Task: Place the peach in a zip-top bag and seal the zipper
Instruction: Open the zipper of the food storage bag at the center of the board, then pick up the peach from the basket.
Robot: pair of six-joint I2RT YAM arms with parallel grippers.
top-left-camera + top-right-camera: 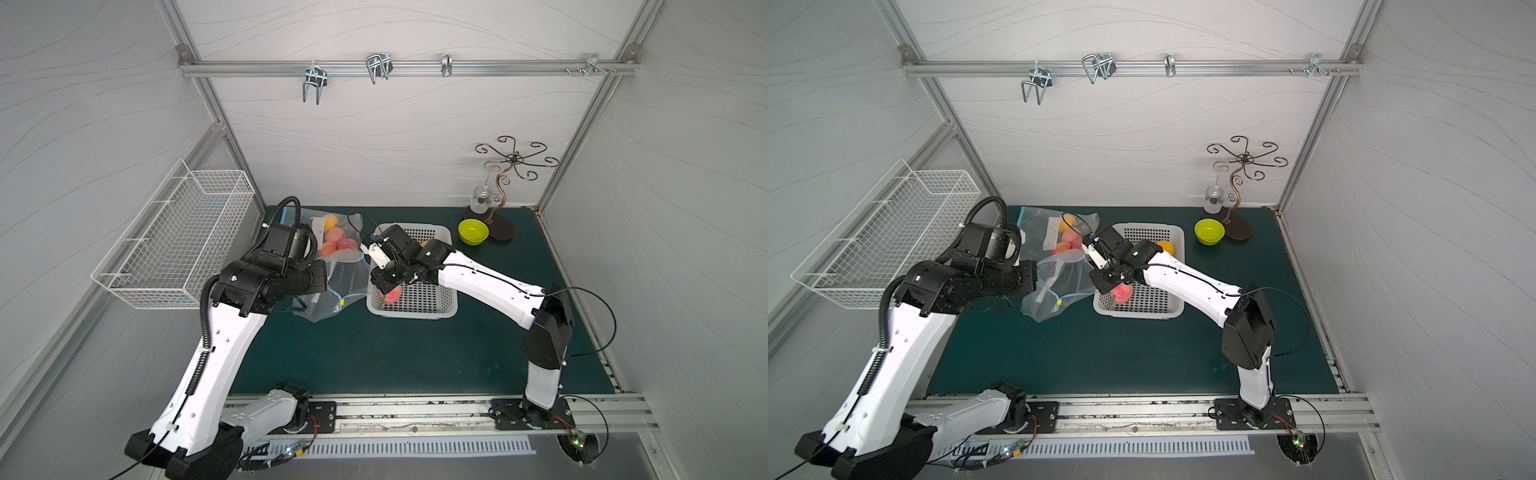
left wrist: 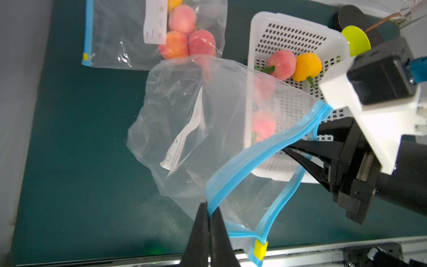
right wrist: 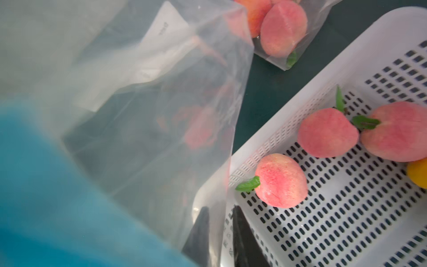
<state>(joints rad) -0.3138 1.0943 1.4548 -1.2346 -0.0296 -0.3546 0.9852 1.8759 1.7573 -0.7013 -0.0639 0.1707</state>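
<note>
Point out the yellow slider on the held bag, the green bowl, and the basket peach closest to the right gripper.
yellow slider (image 2: 260, 249): left wrist view, middle of the tab.
green bowl (image 1: 473, 231): in a top view, bare inside.
peach (image 3: 280, 180): right wrist view, centre of its pink skin.

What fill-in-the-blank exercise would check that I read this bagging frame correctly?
1. The left gripper is shut on the ___ zipper edge of the bag.
2. The slider at one end of that zipper is ___.
3. In the right wrist view, ___ pink peaches lie in the basket.

Missing words: blue; yellow; three.
</note>
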